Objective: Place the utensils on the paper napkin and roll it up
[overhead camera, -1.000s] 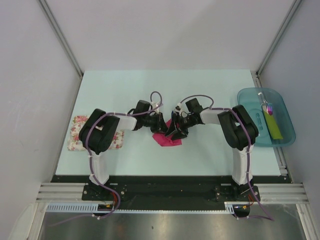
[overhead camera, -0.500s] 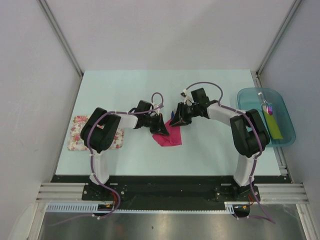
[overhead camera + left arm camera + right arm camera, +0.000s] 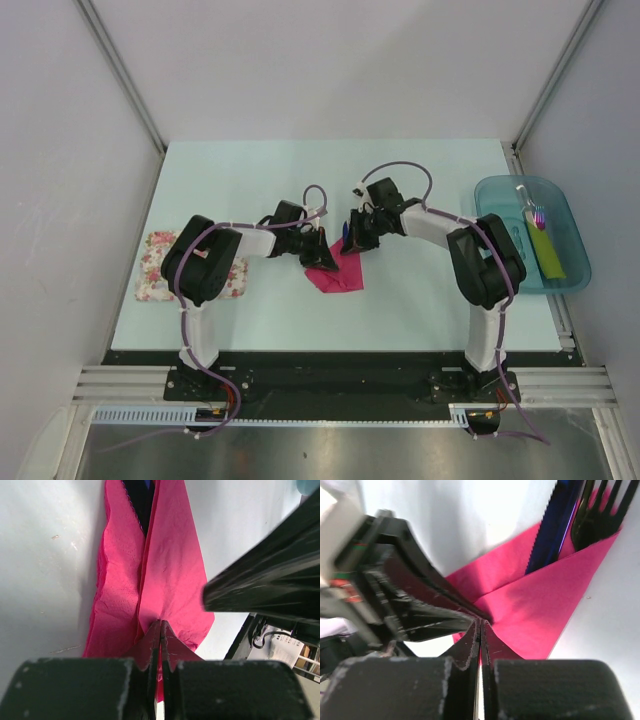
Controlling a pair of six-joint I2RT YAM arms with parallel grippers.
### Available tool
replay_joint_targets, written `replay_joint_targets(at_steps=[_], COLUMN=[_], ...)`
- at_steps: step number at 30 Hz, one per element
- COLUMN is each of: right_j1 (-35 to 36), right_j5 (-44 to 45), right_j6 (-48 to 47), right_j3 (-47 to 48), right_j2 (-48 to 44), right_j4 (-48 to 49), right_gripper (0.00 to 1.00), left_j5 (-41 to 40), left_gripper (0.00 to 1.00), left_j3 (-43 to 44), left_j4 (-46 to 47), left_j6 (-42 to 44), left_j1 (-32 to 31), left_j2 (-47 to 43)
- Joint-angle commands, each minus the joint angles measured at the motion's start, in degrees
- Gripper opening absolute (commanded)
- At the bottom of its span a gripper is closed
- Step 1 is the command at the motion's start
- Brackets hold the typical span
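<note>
**Left Gripper Pinched the Folded Napkin**

The paper napkin (image 3: 338, 276) lay near the middle of the pale green table (image 3: 240, 180). It was folded into a narrow wrap around a dark blue knife (image 3: 552, 530) and a black fork (image 3: 590, 525). In the right wrist view the two pieces stuck out of the wrap's open end side by side, the knife's serrated edge showing.

The left gripper (image 3: 160, 628) had its fingers pressed together on a raised crease at one end of the pink paper. The right gripper (image 3: 480, 628) was shut but empty, moving above it. The two tools met almost tip to tip over the napkin.

A floral cloth (image 3: 158, 266) sat at the table's left edge. At the right edge, a teal tray (image 3: 497, 198) held a brush (image 3: 537, 213) with multicoloured bristles and a yellow-green strip (image 3: 546, 252).
</note>
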Motion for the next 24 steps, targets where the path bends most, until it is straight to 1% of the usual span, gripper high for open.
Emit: replay_joint_targets(at_steps=[1,9,11,13,14,17,19,24], right_j1=[0.88,1.41,1.58,1.58,1.50,1.58,1.41,1.41], right_j5=[2.69,4.71,5.75,6.11,6.46,6.55,6.55,6.29], right_j6=[-1.67,-2.29,-3.16,-3.34,-3.34,-3.17,-2.56,-2.29], right_j3=[1.31,0.52,0.08,-0.36,-0.54,-1.50,-2.21,-2.47], right_j2=[2.11,6.06,6.77,7.91,8.18,8.97,9.06,9.06], right_j4=[-0.37,3.06,2.62,2.27,1.75,1.65,1.83,1.83], right_gripper=[0.00,0.00,0.00,0.00,0.00,0.00,0.00,0.00], left_j5=[-2.91,-3.00,-2.21,-0.81,1.55,4.81,6.05,6.32], left_gripper=[0.04,0.05,0.09,0.15,0.18,0.24,0.27,0.28], left_j3=[1.49,1.40,0.18,-1.14,-2.28,-3.78,-4.57,-4.93], left_j4=[-0.08,-0.08,1.31,5.09,6.23,9.40,11.51,11.69], left_j6=[2.45,2.97,2.63,1.92,1.05,-0.10,-1.06,-1.86], left_j1=[-0.04,-0.04,0.22,0.57,0.92,1.10,0.92,-1.36], left_j2=[1.34,0.82,-1.28,-3.48,-5.32,-8.05,-10.17,-10.70])
